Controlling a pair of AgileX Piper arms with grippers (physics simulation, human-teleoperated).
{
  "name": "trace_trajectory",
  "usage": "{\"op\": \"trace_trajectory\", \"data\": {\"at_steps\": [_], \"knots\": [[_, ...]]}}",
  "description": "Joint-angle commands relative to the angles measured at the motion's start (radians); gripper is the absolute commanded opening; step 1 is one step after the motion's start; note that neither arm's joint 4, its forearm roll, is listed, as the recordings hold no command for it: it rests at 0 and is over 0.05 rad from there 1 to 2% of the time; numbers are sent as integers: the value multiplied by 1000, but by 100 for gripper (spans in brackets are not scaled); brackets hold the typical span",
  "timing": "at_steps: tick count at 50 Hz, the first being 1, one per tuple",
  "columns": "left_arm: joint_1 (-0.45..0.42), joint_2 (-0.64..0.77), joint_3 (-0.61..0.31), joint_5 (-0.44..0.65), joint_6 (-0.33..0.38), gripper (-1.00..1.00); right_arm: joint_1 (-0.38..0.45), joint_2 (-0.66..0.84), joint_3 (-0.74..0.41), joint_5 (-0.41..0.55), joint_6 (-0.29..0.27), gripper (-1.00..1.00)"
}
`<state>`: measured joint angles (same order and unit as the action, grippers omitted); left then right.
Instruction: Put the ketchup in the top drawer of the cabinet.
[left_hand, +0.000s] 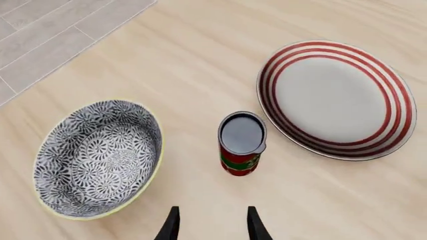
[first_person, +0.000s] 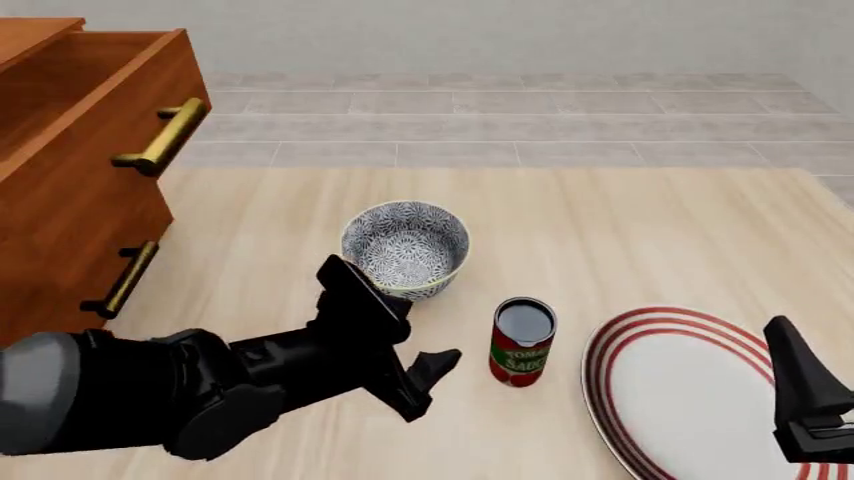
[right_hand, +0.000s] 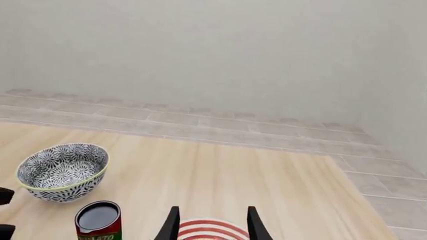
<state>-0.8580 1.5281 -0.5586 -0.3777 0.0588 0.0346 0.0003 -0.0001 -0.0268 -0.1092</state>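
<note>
- Top drawer (first_person: 94, 60) appears already pulled out, though the front view crops it.
- Ketchup (first_person: 522, 341) stands untouched on the table (first_person: 641, 230), between bowl (first_person: 406, 247) and plate (first_person: 694, 395).
- Left gripper (first_person: 407, 345) hovers near it, spread wide, empty.
- Grasp, lift and drop-in remain.

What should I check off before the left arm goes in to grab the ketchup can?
1. Left gripper open: ok, fingers apart.
2. Ketchup upright on the table: ok.
3. Can lined up between the fingertips in the left wrist view: not yet, right of centre.
4. Room around the can: ok, bowl and plate both stand apart from it.
5. Top drawer open: ok, pulled out from the cabinet.
6. Right gripper out of the way: ok, over the plate.
</note>
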Motion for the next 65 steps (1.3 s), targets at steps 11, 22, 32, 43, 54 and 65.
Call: {"op": "trace_trajectory", "data": {"at_steps": [11,22,32,43,54,65], "knots": [[-67,70,-85,13,25,100,28,0,0,16,-18,100],[-69,156,-142,3,61,100,34,0,0,19,-14,100],[-56,217,-168,-20,77,100,34,0,0,17,-14,100],[-48,305,-199,-50,88,100,23,0,0,4,-5,100],[-44,350,-233,-61,88,100,39,0,0,-1,-51,100],[-64,361,-262,-50,91,100,50,0,0,1,-68,100]]}}
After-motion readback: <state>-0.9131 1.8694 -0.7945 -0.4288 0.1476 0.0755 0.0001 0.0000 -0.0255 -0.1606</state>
